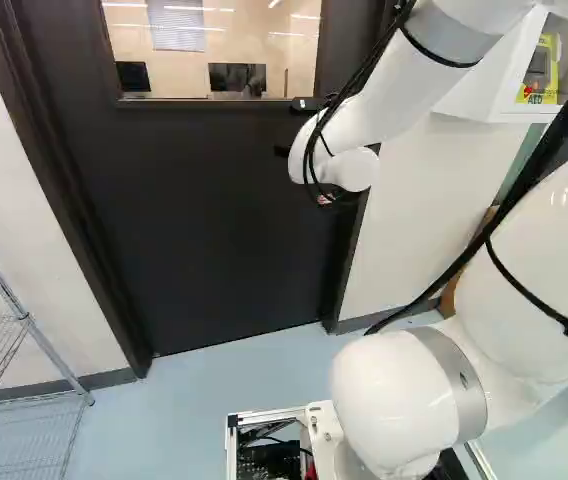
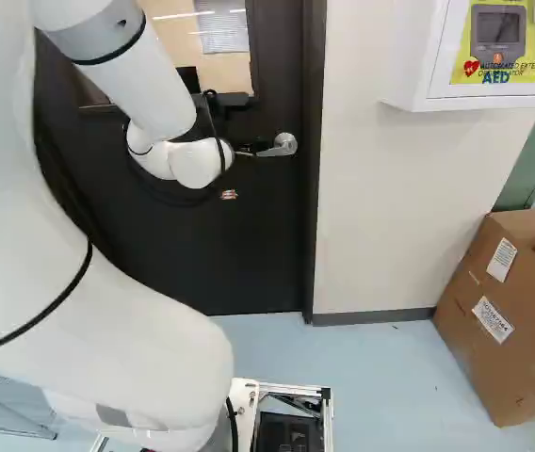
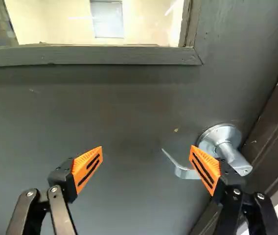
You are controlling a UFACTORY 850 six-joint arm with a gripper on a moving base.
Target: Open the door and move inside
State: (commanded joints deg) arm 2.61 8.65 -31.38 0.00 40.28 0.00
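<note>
Hand (image 2: 248, 148) spread wide — lever handle (image 3: 184, 173) tip btwn fingers (image 3: 87, 169), nr R one — dark door (image 1: 214, 210) shut.

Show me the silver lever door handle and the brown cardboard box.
Silver lever door handle (image 3: 219, 134): wrist view, round base plate.
Brown cardboard box (image 2: 517, 363): right base view, labelled side.
</note>
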